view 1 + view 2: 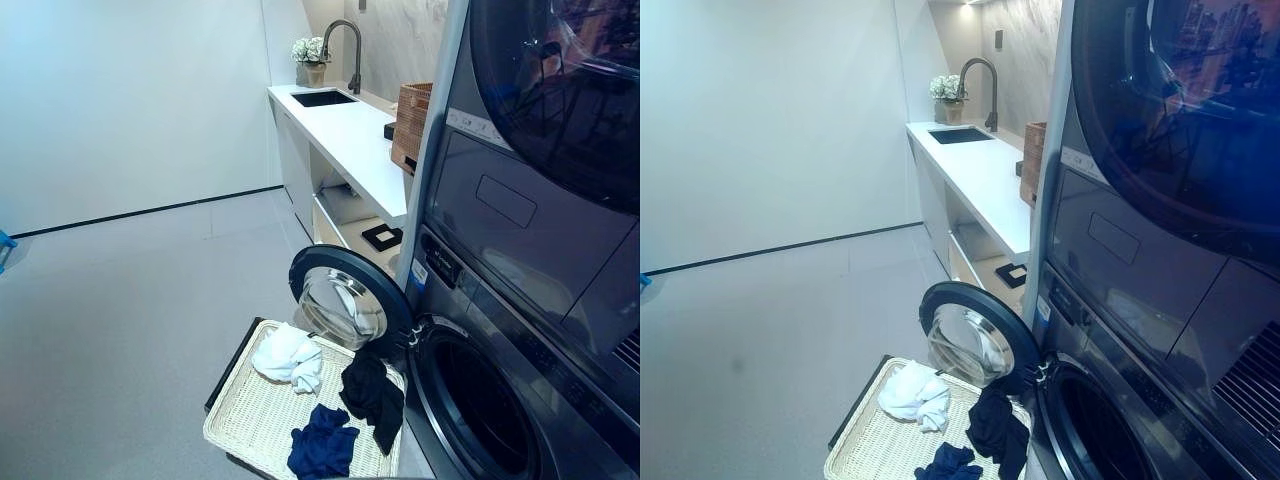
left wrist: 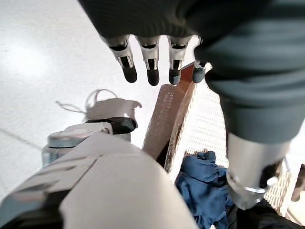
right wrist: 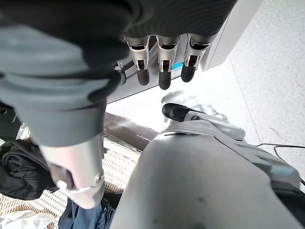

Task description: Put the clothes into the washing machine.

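Note:
The washing machine (image 1: pixel 500 400) stands at the right, its round door (image 1: pixel 345 300) swung open toward the left. In front of it on a low stand lies a flat wicker basket (image 1: pixel 228 425). It holds a white cloth (image 1: pixel 290 357), a black cloth (image 1: pixel 372 392) and a blue cloth (image 1: pixel 322 443). My left hand (image 2: pixel 151 67) hangs above the basket's edge (image 2: pixel 202 119) with straight fingers and nothing in it, the blue cloth (image 2: pixel 205 183) below. My right hand (image 3: pixel 164 67) hangs beside the machine's base, relaxed and holding nothing, with the black cloth (image 3: pixel 21 167) off to one side.
A dryer (image 1: pixel 560 110) is stacked on the washing machine. Behind runs a white counter (image 1: pixel 350 135) with a sink (image 1: pixel 322 98), a dark tap (image 1: pixel 350 50), a flower vase (image 1: pixel 313 55) and a wicker box (image 1: pixel 410 125). Open grey floor (image 1: pixel 120 300) spreads to the left.

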Controlling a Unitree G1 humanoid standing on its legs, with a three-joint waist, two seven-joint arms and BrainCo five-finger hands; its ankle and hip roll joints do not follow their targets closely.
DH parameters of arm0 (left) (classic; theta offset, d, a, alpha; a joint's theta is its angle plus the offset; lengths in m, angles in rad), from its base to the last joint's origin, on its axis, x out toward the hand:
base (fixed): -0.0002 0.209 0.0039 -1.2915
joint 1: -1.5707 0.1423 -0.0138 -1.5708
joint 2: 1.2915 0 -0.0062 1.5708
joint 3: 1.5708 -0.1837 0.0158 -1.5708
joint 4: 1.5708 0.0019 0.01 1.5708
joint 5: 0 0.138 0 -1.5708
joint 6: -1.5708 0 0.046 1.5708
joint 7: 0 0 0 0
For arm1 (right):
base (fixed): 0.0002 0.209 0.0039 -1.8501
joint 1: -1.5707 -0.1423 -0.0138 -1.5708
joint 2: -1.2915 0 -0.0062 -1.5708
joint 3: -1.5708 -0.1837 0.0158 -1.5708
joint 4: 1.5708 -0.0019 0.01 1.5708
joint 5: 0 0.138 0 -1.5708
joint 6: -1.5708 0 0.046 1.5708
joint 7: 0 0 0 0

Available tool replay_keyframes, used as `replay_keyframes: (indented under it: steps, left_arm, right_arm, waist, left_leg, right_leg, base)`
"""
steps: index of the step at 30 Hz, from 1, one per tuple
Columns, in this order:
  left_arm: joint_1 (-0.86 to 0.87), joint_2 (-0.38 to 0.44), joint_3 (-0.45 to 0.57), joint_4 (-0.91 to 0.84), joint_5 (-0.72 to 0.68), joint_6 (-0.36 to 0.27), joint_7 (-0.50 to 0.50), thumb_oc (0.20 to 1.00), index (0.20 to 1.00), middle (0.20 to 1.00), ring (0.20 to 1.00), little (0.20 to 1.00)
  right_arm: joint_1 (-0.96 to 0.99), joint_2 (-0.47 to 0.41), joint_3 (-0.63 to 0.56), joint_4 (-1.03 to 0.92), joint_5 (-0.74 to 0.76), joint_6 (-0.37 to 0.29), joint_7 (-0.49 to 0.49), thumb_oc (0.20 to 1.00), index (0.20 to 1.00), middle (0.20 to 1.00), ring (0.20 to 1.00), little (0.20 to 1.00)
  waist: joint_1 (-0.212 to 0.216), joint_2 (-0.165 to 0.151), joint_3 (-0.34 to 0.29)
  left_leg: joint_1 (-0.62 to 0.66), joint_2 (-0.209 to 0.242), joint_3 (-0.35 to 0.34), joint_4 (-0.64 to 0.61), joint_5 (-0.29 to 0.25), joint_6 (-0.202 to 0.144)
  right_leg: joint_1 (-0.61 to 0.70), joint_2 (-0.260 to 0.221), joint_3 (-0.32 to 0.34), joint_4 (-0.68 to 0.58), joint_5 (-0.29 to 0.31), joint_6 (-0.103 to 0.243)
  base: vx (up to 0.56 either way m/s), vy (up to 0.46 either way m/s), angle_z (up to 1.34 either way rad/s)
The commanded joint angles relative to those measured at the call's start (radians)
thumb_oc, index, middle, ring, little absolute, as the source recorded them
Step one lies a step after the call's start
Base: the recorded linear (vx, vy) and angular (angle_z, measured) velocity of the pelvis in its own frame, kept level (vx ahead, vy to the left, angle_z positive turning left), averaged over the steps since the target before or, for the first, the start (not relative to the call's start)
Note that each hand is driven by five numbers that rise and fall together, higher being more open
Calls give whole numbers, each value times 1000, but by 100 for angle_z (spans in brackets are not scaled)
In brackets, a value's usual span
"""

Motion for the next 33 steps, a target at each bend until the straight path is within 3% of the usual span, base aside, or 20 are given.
replay_keyframes:
  steps: [1,5,8,14,19,23,33]
  left_arm:
    - [-96,35,47,-16,-45,-114,115,1000,1000,1000,1000,1000]
    - [-155,58,76,-129,-109,-176,244,1000,1000,1000,1000,1000]
    - [-221,73,74,-198,-49,-224,339,1000,1000,1000,1000,1000]
    - [-417,119,2,-323,19,-238,513,1000,1000,1000,1000,1000]
    - [-506,163,-52,-357,123,-228,573,1000,1000,1000,1000,1000]
    - [-578,202,-93,-375,216,-211,624,1000,1000,1000,1000,1000]
    - [-796,317,-257,-370,548,-125,748,1000,1000,1000,1000,1000]
  right_arm:
    - [-77,-17,-4,-21,55,-56,14,1000,1000,1000,1000,1000]
    - [-142,-47,-3,-69,131,-108,5,1000,1000,1000,1000,1000]
    - [-213,-57,11,-84,166,-130,-13,1000,1000,1000,1000,1000]
    - [-383,-71,92,-122,213,-133,-54,1000,1000,1000,1000,1000]
    - [-432,-95,124,-137,227,-145,-56,1000,1000,1000,1000,1000]
    - [-468,-109,147,-141,231,-156,-46,1000,1000,1000,1000,1000]
    - [-576,-157,204,-199,277,-169,-48,1000,1000,1000,1000,1000]
  waist:
    - [28,-30,104]
    - [33,-14,183]
    - [36,-8,241]
    - [29,1,381]
    - [26,-12,449]
    - [20,-31,489]
    - [-11,-50,489]
  left_leg:
    - [28,-23,5,8,11,66]
    - [-42,-27,-6,9,24,67]
    - [-104,-35,-12,7,34,70]
    - [-244,-55,-26,13,63,82]
    - [-313,-62,-29,31,82,83]
    - [-366,-57,-25,60,89,78]
    - [-624,-74,-58,221,85,73]
  right_leg:
    - [32,-74,-12,66,-26,3]
    - [-49,-77,-7,77,-11,0]
    - [-117,-70,5,79,5,-2]
    - [-279,-58,42,115,33,-6]
    - [-351,-58,51,139,49,-3]
    - [-401,-55,55,158,58,-1]
    - [-633,-34,64,271,61,-11]
  base:
    - [0,0,0]
    - [-173,31,-1]
    - [-260,17,8]
    - [-227,38,3]
    - [-139,27,-4]
    - [-96,7,-8]
    - [-38,-6,-2]
